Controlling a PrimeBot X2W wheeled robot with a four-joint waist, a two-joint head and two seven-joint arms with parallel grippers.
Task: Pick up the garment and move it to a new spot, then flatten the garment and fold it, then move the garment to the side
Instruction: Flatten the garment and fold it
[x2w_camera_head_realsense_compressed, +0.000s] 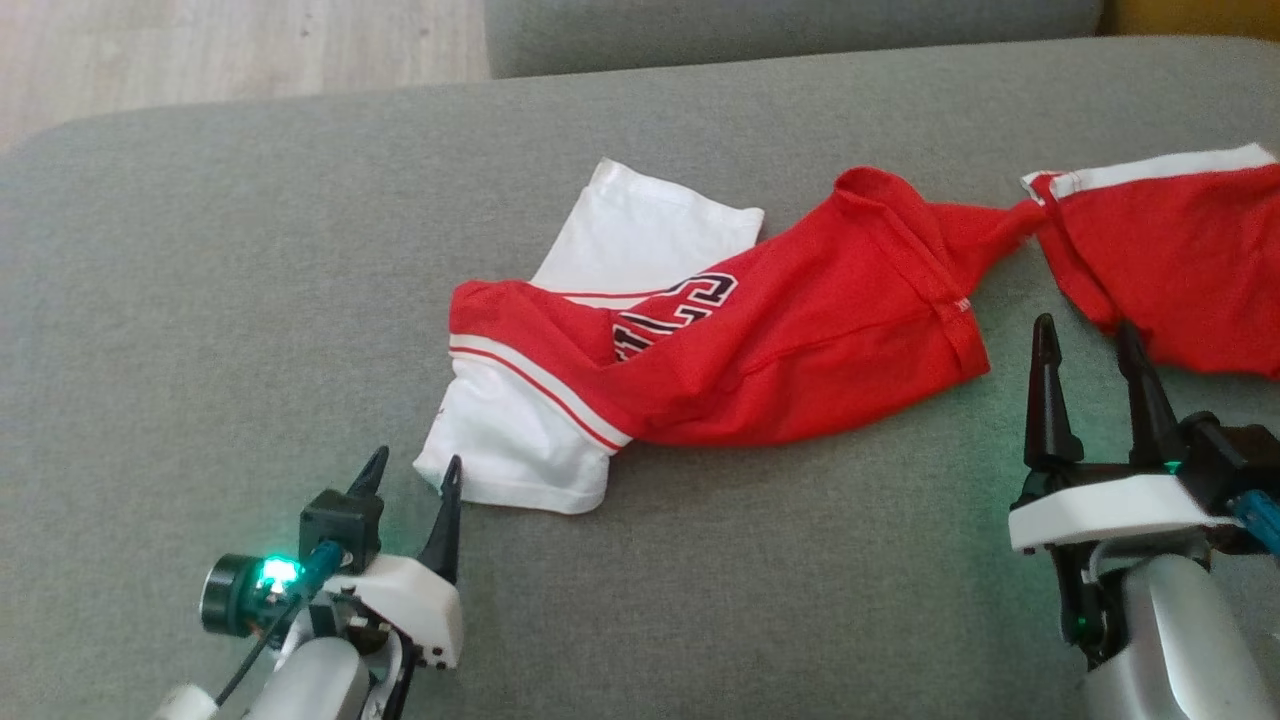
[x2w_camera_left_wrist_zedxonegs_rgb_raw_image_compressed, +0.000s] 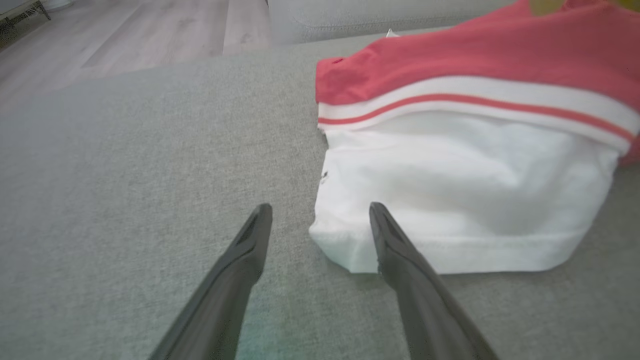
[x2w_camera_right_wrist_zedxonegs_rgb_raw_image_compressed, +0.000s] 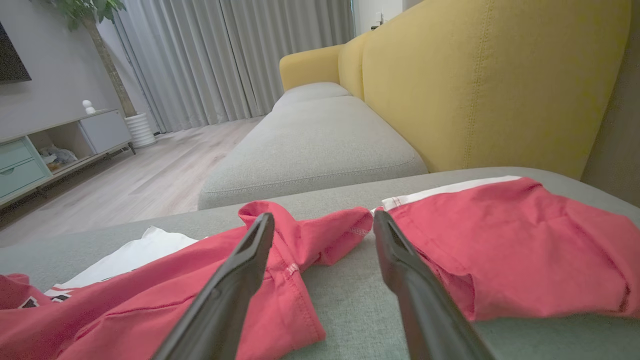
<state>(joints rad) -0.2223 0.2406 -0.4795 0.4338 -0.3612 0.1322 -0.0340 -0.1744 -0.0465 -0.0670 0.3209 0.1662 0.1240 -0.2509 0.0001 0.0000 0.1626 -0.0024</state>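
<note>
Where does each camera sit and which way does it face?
Head view: on the head, looking down at the crumpled red-and-white garment on the grey fabric sofa seat; left gripper and right gripper show, open.
Left wrist view: on that wrist, along its own fingers toward the garment's white corner.
Right wrist view: on that wrist, along its fingers over the garment toward a yellow fabric backrest.
Shared: head and left wrist views show the white corner.

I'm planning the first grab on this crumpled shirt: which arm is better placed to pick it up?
Left, probably. The open left end effector has the white corner of the shirt beside its fingertips, a clean edge to pinch. The open right end effector points at bare cushion between two red bunches.
</note>
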